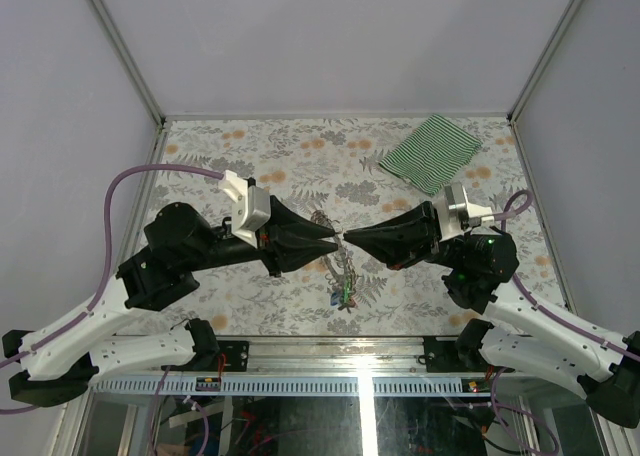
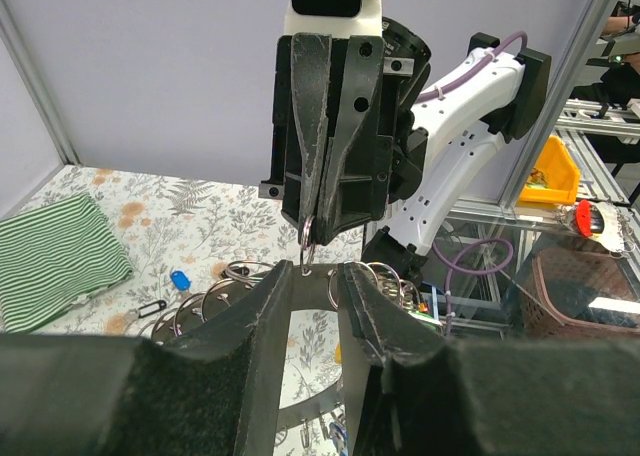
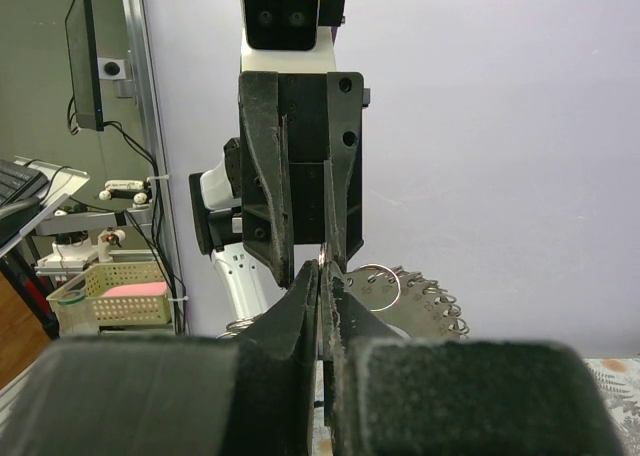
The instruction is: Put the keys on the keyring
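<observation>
The keyring, a flat grey metal ring edged with holes and small wire loops, hangs above mid-table between both arms. My left gripper is part open at its band, which fills the gap between the jaws. My right gripper faces it tip to tip, shut on a small split ring right at the band's edge. In the right wrist view that gripper pinches the loop beside the numbered keyring. Coloured keys dangle below. A blue-tagged key and a black one lie on the table.
A green-striped cloth lies at the back right of the floral table. White enclosure walls and metal posts surround the table. Both arms stretch inward from the near edge.
</observation>
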